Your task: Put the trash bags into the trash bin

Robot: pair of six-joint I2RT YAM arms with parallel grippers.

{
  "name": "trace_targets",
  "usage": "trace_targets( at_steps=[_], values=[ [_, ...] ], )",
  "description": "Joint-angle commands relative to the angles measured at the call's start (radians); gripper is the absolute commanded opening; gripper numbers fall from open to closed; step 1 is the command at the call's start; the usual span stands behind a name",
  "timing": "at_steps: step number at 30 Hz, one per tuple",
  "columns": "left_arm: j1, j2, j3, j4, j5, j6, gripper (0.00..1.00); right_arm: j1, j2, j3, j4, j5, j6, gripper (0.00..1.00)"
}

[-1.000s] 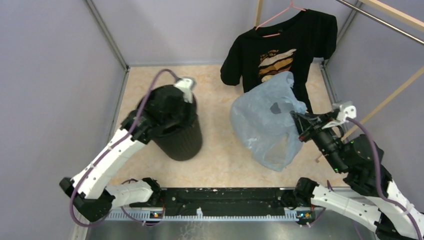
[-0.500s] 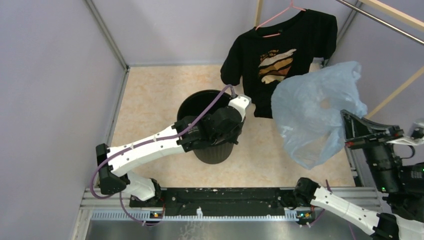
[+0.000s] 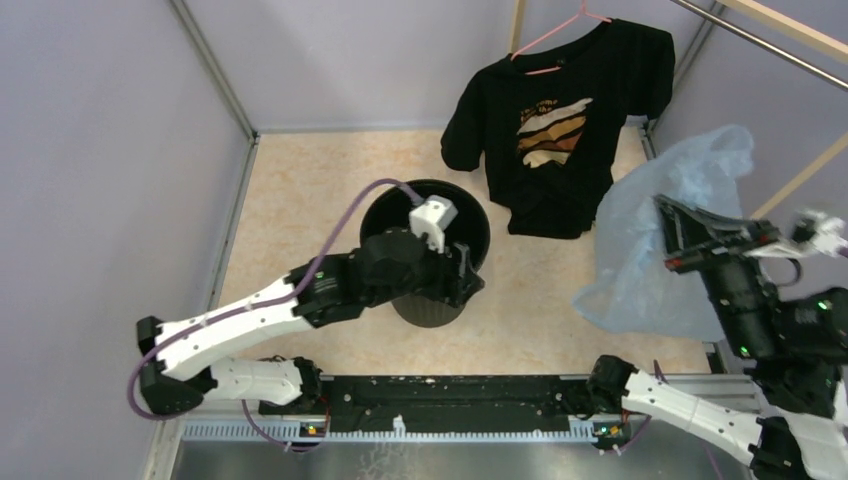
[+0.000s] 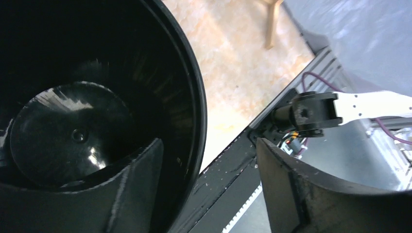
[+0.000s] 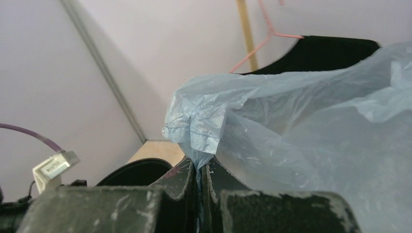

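The round black trash bin (image 3: 430,310) stands upright in the middle of the floor. My left gripper (image 3: 462,278) is open at its near right rim. In the left wrist view the left gripper (image 4: 209,162) straddles the rim (image 4: 200,102), one finger (image 4: 138,187) inside the trash bin (image 4: 73,107) and the other outside, not clamping it. The pale-blue trash bag (image 3: 650,270) hangs in the air at the right, away from the bin. My right gripper (image 3: 672,228) is shut on a bunched edge of it. The right wrist view shows the right gripper (image 5: 199,171) pinching the film of the bag (image 5: 291,136), with the bin (image 5: 136,172) low on the left.
A black printed T-shirt (image 3: 545,110) hangs on a pink hanger (image 3: 560,30) from a wooden rack at the back right, close to the bag. Purple walls and metal frame rails (image 3: 235,190) enclose the floor. The arms' base rail (image 3: 450,400) runs along the near edge.
The left gripper dragged the bin from the left to the middle, then opened off its rim. The right gripper carried the bag up and to the right.
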Motion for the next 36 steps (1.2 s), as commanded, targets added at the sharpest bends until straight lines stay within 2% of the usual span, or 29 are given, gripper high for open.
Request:
trace_targets(
  at_steps=[1, 4, 10, 12, 15, 17, 20, 23, 27, 33, 36],
  values=[
    [-0.003, -0.252, -0.133, 0.130, -0.027, -0.062, 0.80, 0.008, 0.212, 0.054, 0.101, -0.206, -0.014, 0.00],
    [-0.003, -0.384, -0.202, 0.122, -0.044, -0.098, 0.83, 0.008, 0.362, 0.134, 0.177, -0.380, 0.033, 0.00],
    [-0.003, -0.623, -0.293, 0.026, -0.129, -0.201, 0.82, 0.009, 0.664, 0.313, 0.375, -0.844, 0.236, 0.00],
    [-0.003, -0.695, -0.318, 0.028, -0.132, -0.217, 0.82, 0.009, 0.748, 0.380, 0.443, -0.936, 0.316, 0.00],
    [-0.003, -0.762, -0.323, -0.009, -0.147, -0.230, 0.82, 0.008, 0.797, 0.438, 0.528, -0.979, 0.393, 0.00],
    [-0.003, -0.785, -0.315, -0.050, -0.165, -0.238, 0.82, 0.008, 0.792, 0.438, 0.578, -0.955, 0.415, 0.00],
    [-0.003, -0.800, -0.299, -0.100, -0.168, -0.243, 0.91, 0.009, 0.740, 0.395, 0.606, -0.827, 0.412, 0.00],
    [-0.003, -0.803, -0.283, -0.127, -0.161, -0.242, 0.96, 0.008, 0.649, 0.287, 0.663, -0.612, 0.407, 0.00],
    [-0.002, -0.801, -0.269, -0.135, -0.156, -0.224, 0.97, 0.008, 0.541, 0.123, 0.750, -0.462, 0.442, 0.00],
    [-0.003, -0.799, -0.205, -0.168, -0.165, -0.203, 0.98, 0.009, 0.423, -0.048, 0.736, -0.290, 0.633, 0.00],
    [-0.001, -0.783, -0.140, -0.165, -0.140, -0.186, 0.97, 0.008, 0.380, -0.144, 0.666, -0.238, 0.696, 0.00]
  ],
)
